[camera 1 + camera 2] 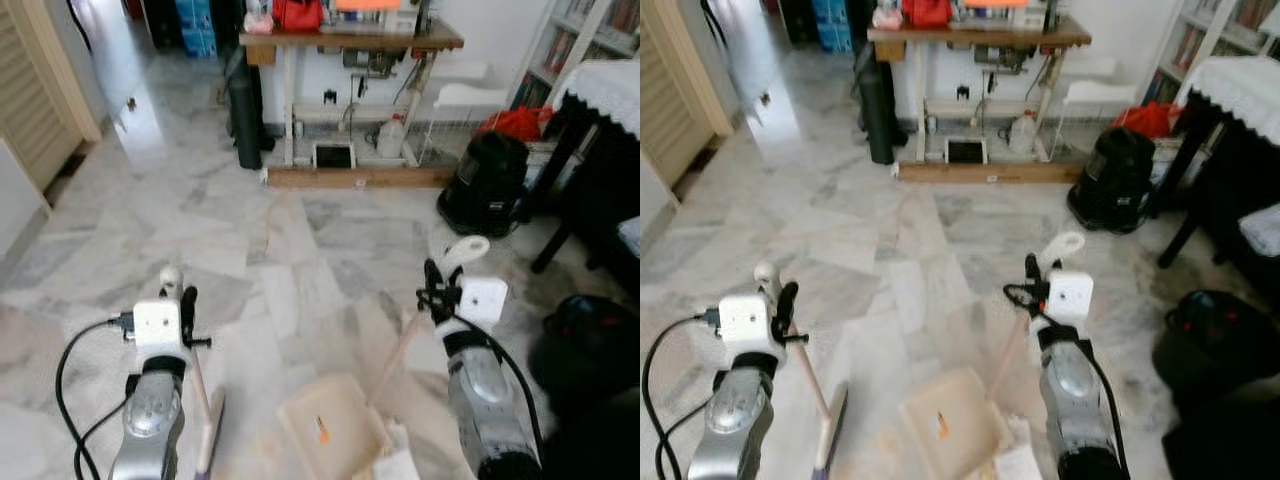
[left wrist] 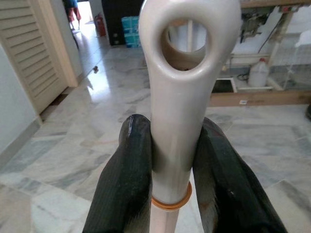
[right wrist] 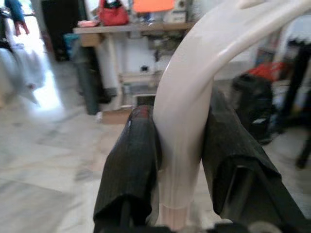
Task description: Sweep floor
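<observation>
My left gripper (image 1: pixel 178 296) is shut on the cream handle of a broom (image 2: pixel 177 111); its stick slants down to the brush head (image 1: pixel 210 435) on the marble floor. On the other side, my right gripper (image 1: pixel 440 285) is shut on the curved cream handle of a dustpan (image 3: pixel 189 121). The beige dustpan tray (image 1: pixel 330 425) rests on the floor between my arms, with an orange mark on it and a white scrap by its near corner. In both wrist views the black fingers (image 2: pixel 129 184) (image 3: pixel 131 165) clamp the handles from both sides.
A wooden table (image 1: pixel 350 40) with clutter stands at the back, a black cylinder (image 1: pixel 243 115) beside its leg. A black vacuum cleaner (image 1: pixel 490 185) and dark furniture (image 1: pixel 600 170) sit to the right. A louvred door (image 1: pixel 35 100) is at left. A black bin (image 1: pixel 590 345) is near my right arm.
</observation>
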